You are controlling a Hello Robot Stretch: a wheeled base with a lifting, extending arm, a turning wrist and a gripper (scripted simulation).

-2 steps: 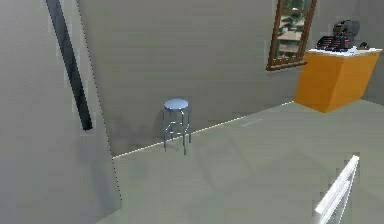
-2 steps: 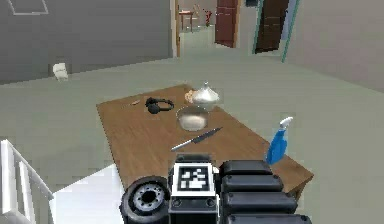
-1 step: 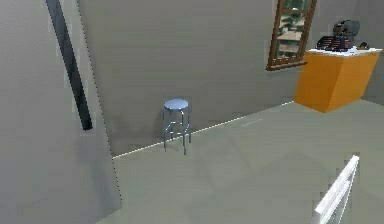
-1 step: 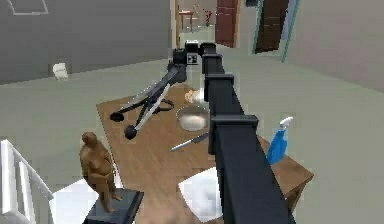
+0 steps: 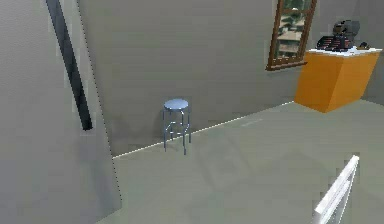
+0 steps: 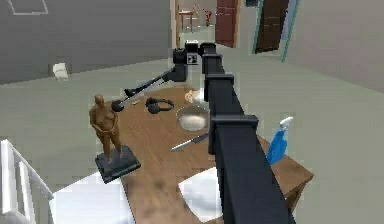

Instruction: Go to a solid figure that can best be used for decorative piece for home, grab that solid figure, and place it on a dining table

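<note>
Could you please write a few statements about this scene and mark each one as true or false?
1. The brown statue stands upright on the wooden table. True.
2. The bottle on the table is red. False: the spray bottle is blue.
3. The stool in the forward view has a blue seat. True.
4. The cabinet in the forward view is green. False: the cabinet is orange.

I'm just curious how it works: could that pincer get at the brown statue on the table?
Probably yes: the pincer is near the head of the brown statue with nothing visible between them; the bowl and spray bottle stand aside.
</note>
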